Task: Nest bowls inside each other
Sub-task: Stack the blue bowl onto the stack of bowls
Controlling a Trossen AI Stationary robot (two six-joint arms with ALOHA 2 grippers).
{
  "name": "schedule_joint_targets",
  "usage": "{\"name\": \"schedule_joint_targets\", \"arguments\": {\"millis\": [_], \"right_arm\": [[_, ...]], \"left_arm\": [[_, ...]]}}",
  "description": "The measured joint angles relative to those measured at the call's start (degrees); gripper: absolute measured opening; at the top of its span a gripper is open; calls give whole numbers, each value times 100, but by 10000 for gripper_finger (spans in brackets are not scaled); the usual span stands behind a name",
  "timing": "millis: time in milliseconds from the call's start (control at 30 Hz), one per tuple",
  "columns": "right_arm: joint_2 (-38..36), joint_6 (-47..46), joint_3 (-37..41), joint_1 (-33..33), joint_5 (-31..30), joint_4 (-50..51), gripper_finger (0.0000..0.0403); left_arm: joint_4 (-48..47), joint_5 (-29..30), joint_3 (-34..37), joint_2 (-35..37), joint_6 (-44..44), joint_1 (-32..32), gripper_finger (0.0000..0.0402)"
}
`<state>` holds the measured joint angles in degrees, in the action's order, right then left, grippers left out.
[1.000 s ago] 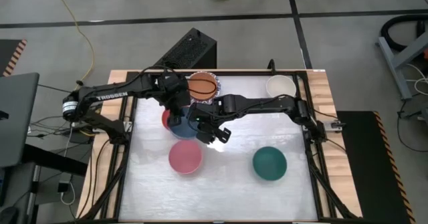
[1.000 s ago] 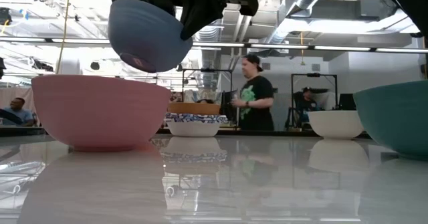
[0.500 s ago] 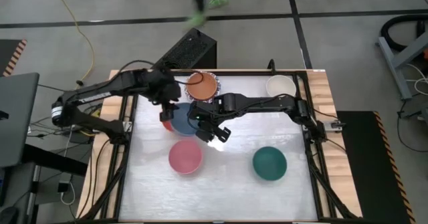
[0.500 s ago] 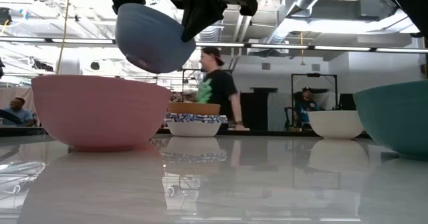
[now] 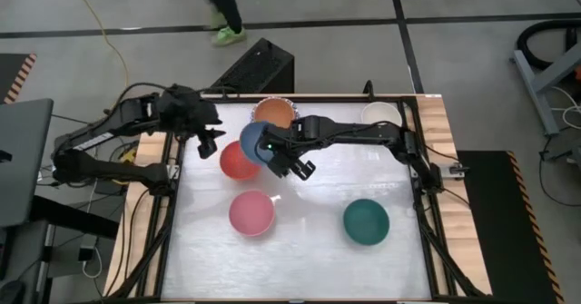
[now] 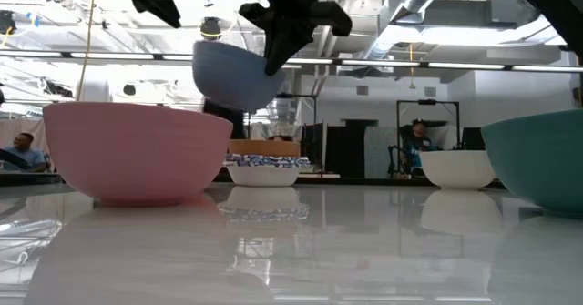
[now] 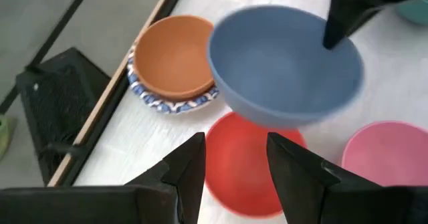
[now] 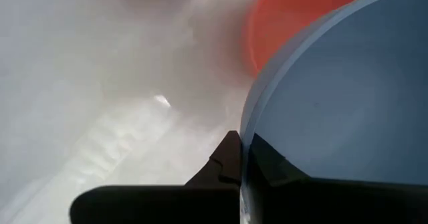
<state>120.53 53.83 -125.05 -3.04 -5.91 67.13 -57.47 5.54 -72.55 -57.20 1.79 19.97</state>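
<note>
High view gives you the clearest read: the blue bowl (image 5: 253,142) is off the bench, pinched at its rim by the right pincer (image 5: 272,150), whose fingers are pressed together on the bowl's wall. You see it hanging between the red bowl (image 5: 236,161) and the orange bowl (image 5: 272,112), partly overlapping the red one from above. In the low view the blue bowl (image 6: 239,75) is clearly airborne, tilted, higher than the rim of the pink bowl (image 6: 137,150).

The orange bowl sits nested in a white bowl with a blue-patterned rim (image 7: 175,104) at the far edge of the bench; how many patterned bowls are stacked under it you cannot tell. The red bowl rests on the bench (image 5: 309,250) just beside that stack, on the left arm's side. The pink bowl (image 5: 251,212) stands nearer the front, apart from the red one. The dark green bowl (image 5: 366,221) stands well apart on the right arm's side, and the cream bowl (image 5: 379,115) sits in the far right corner.

Your left pincer (image 5: 205,142) is over the bench's left edge, near the red bowl, its fingers (image 7: 190,167) spread and holding nothing.

Beyond the bench, a person's legs (image 5: 216,4) show on the floor, next to a black box (image 5: 257,68).
</note>
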Motion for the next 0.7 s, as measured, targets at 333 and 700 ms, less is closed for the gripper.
{"name": "schedule_joint_targets", "arguments": {"millis": [333, 700], "right_arm": [[-1, -110, 0, -647, -308, 244, 18], [-2, -162, 0, -1405, -308, 278, 18]], "left_arm": [[-361, 240, 263, 403, -244, 0, 148], [2118, 193, 2575, 1879, -185, -2, 148]]}}
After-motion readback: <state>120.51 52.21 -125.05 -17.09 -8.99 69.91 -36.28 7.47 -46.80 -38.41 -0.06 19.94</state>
